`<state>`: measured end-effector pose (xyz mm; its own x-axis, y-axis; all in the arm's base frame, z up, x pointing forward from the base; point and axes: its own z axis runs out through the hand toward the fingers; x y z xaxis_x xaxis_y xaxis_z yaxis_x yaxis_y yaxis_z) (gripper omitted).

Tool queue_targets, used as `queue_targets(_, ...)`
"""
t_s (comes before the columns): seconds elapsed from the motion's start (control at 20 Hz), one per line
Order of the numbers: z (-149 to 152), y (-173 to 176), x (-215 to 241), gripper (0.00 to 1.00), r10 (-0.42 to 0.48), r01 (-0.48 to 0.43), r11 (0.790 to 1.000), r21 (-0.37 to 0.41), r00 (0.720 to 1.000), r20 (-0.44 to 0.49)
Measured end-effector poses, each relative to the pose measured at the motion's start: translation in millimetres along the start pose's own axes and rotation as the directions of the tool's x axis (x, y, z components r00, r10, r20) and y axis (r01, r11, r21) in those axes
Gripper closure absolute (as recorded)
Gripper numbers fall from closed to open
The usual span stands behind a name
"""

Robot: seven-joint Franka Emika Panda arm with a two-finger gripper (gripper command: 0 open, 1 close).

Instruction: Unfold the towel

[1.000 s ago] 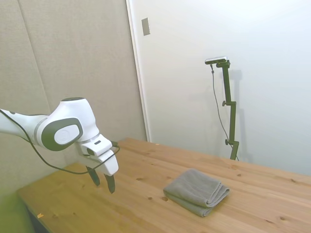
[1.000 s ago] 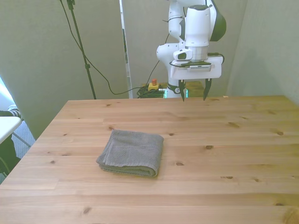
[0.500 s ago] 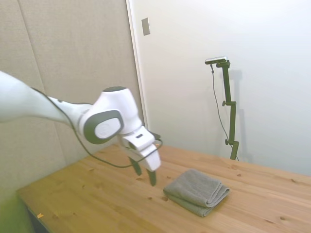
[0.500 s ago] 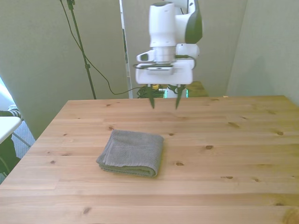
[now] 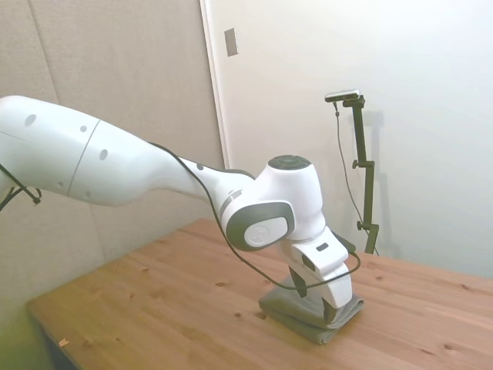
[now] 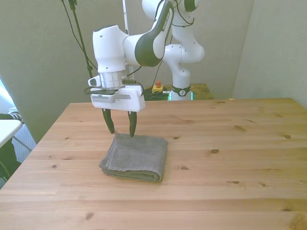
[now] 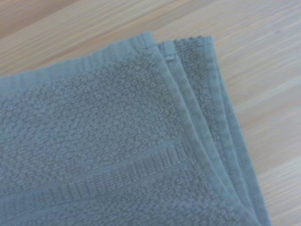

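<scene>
The grey towel (image 6: 136, 156) lies folded on the wooden table (image 6: 230, 158), left of centre in the front view. My gripper (image 6: 120, 128) hangs open just above the towel's far corner, with nothing between its fingers. In the side view the gripper (image 5: 316, 302) and the arm cover part of the towel (image 5: 308, 322). Up close, the wrist view shows the towel (image 7: 103, 141) corner with its stacked layered edges over bare wood.
A person's sleeve (image 6: 10, 116) shows at the front view's left edge, beside a white surface. Bare table stretches to the front view's right of the towel and toward the near edge.
The arm has swung from the table's far edge out over the towel. The gripper stayed open throughout. The towel has not moved.
</scene>
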<state>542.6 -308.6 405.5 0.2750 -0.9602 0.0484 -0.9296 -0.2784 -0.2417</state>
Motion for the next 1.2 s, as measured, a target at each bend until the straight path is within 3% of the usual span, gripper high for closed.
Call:
queue_targets(0.65,15,13,8,0.00,-0.001,0.001,1.000,-0.010,0.999,0.040)
queue_targets(0.7,19,13,8,1.00,-0.004,0.005,1.000,-0.011,0.999,0.044)
queue_targets(1.2,26,10,4,1.00,-0.022,0.023,1.000,-0.002,0.998,0.057)
